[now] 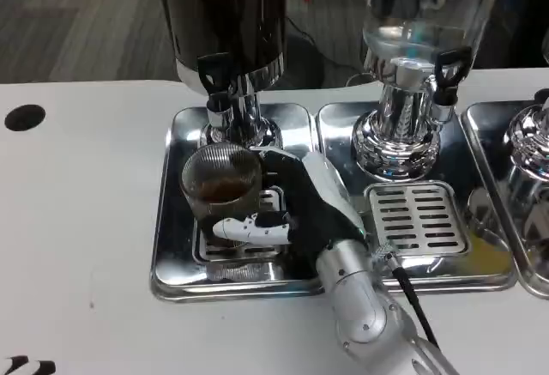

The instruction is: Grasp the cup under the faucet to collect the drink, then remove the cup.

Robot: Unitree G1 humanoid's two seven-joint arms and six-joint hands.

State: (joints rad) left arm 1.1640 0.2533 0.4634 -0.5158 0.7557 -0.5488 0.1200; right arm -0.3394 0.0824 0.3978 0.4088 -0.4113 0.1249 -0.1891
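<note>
Looking down from the head view, I am seeing the right hand (pixel 296 199) wrapping its fingers (pixel 249 229) around a clear ribbed cup (pixel 220 184). The hand is gripping the cup from the right side, with a white finger crossing in front of the cup near its bottom. A black part of the hand is pressing against the cup's right side. The cup is standing upright and is holding a little brown drink at the bottom. It is sitting right under the faucet (pixel 216 92) of the dark drink dispenser (pixel 225 15), over the left drip tray (pixel 171 220). The silver forearm (pixel 369 306) is reaching in from the bottom right, and a black cable (pixel 412 298) is running along it.

Beside the dark dispenser, a clear dispenser (pixel 420 6) is standing on a shiny round base (pixel 396 139). Its own black tap (pixel 449 70) is pointing down over a second drip tray (pixel 489 263) with a slotted grate (pixel 418 216). A third shiny machine (pixel 527 143) is peeking in at the right edge. All the trays are resting on the white surface (pixel 77 220). A dark round hole (pixel 24 117) is showing in the surface at the far left.
</note>
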